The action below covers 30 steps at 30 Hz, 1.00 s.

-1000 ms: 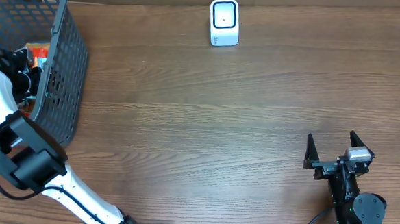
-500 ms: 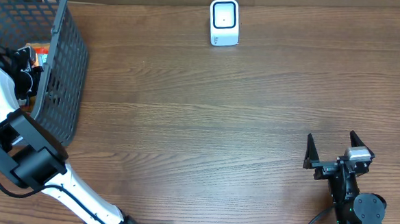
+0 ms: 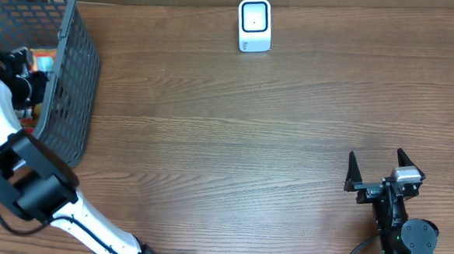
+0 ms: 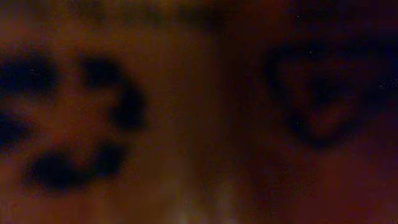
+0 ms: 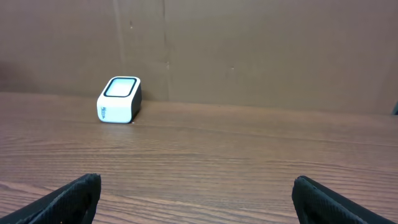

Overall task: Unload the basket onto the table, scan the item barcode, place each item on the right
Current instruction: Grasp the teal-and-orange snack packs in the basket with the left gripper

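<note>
Item in basket, left gripper on top of it — grip not confirmed.

Orange packaged item (image 3: pixel 44 57) lies inside the dark grey mesh basket (image 3: pixel 77 96) at the far left corner of the brown wood-grain table (image 3: pixel 211 142), partly hidden by the arm. Left gripper (image 3: pixel 29 76) is down in the basket, right at the item. The left wrist view is a dark reddish blur with smeared black marks, so I cannot tell how far its jaws stand apart or whether they hold anything. White box scanner with a dark-rimmed window (image 3: pixel 254 25) stands at the table's far edge, well apart from the basket. Right gripper (image 3: pixel 376 160) is at the near right, jaws wide apart with nothing between them — the scanner shows left of centre in its wrist view.
</note>
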Tool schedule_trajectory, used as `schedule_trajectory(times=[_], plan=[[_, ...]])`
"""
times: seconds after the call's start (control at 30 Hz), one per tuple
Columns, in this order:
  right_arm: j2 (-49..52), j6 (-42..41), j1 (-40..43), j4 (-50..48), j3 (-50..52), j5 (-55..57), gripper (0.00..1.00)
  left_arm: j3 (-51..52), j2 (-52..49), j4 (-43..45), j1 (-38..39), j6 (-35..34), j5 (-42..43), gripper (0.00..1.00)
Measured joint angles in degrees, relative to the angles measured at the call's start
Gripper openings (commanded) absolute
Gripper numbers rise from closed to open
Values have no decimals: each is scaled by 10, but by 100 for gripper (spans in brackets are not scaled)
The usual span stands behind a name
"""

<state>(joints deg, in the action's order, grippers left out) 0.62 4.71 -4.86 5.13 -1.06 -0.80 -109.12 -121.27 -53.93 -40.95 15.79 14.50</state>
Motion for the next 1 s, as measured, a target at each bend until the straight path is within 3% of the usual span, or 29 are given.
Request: schedule_trajectory(times=[0.23,0.3,0.5,0.7,1.0], plan=[[0,0,0,0,0,0,100,0,174,14,0,-57,-17,35],[0,0,0,0,0,0,100,0,230,14,1,-83,-17,29],[0,0,0,0,0,0,100,-1,332,-22,36,-187,-21,34],[0,0,0,0,0,0,100,-1,417,-72,151,-254,-32,27],[0,0,0,0,0,0,100,-5,469,-207,364,-354,-122,29]])
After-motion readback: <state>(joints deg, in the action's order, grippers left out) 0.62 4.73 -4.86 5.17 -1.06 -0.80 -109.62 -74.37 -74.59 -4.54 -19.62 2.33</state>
